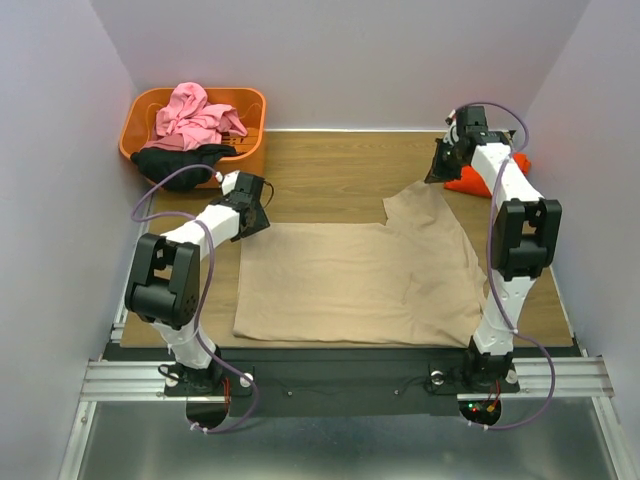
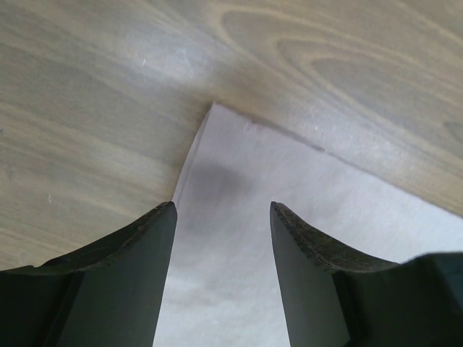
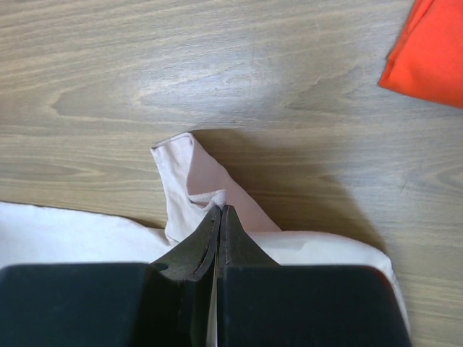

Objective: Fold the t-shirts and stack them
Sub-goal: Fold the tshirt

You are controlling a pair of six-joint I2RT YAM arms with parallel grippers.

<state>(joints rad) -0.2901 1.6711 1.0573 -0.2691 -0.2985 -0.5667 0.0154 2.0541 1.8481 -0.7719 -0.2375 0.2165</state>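
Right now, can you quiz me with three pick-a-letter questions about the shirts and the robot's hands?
1. Where is the pink t-shirt?
A. in the orange basket
B. on the floor
C. in a gripper

2. What colour is the spread-out t-shirt on the table?
A. blue
B. tan
C. green

3. How is the left gripper?
A. shut on cloth
B. shut on nothing
C. open

Answers:
1 A, it is bunched up in the basket at the far left corner.
2 B, it is tan and lies flat between the two arms.
3 C, its jaws stand apart over a corner of that t-shirt.
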